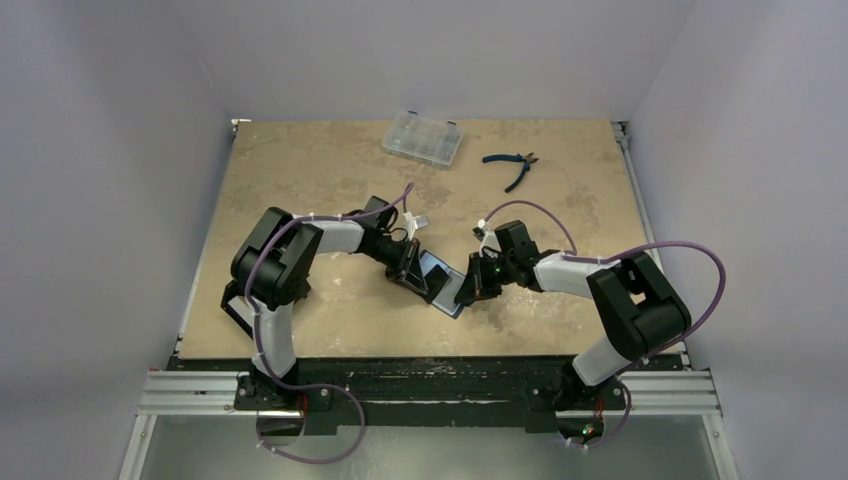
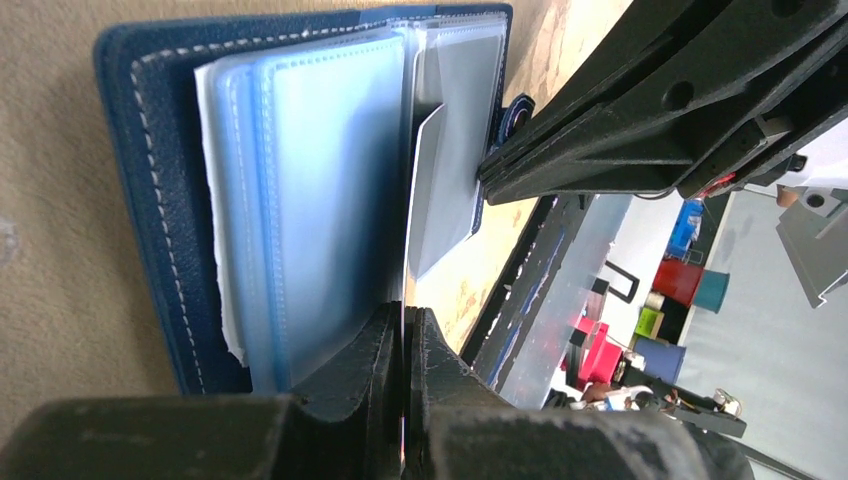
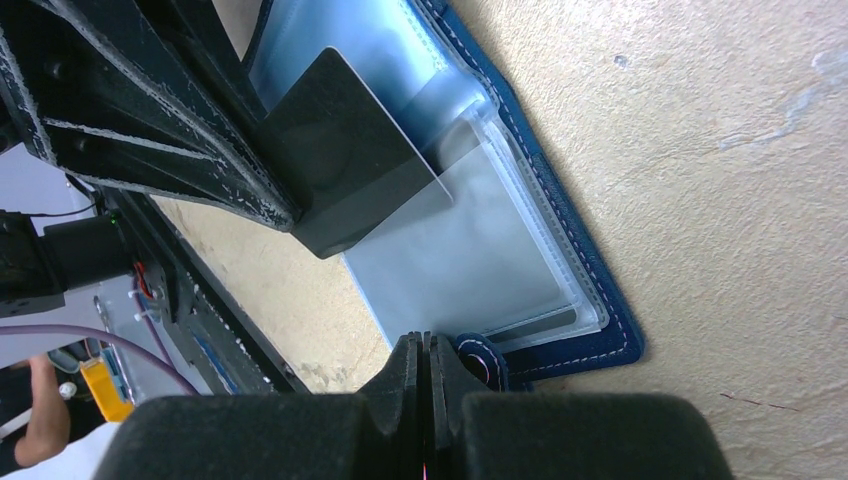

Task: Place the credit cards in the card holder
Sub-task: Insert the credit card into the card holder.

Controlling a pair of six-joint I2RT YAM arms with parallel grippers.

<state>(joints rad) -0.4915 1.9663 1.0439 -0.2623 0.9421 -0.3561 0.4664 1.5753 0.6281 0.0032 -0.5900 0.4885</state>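
Observation:
The navy card holder (image 1: 441, 276) lies open at mid-table, clear plastic sleeves (image 2: 300, 200) fanned out. My left gripper (image 2: 403, 318) is shut on a thin grey credit card (image 2: 428, 185), seen edge-on. In the right wrist view the card (image 3: 345, 165) looks dark and its far corner sits inside a sleeve (image 3: 470, 250). My right gripper (image 3: 425, 345) is shut on that sleeve's edge, beside the snap tab (image 3: 483, 362). From above, the left gripper (image 1: 410, 262) and right gripper (image 1: 470, 285) meet over the holder. No other card shows.
A clear plastic compartment case (image 1: 422, 138) sits at the table's far middle. Blue-handled pliers (image 1: 512, 166) lie to its right. The table's near edge with its metal rail (image 1: 430, 385) is close in front of the holder. Grey walls enclose the table.

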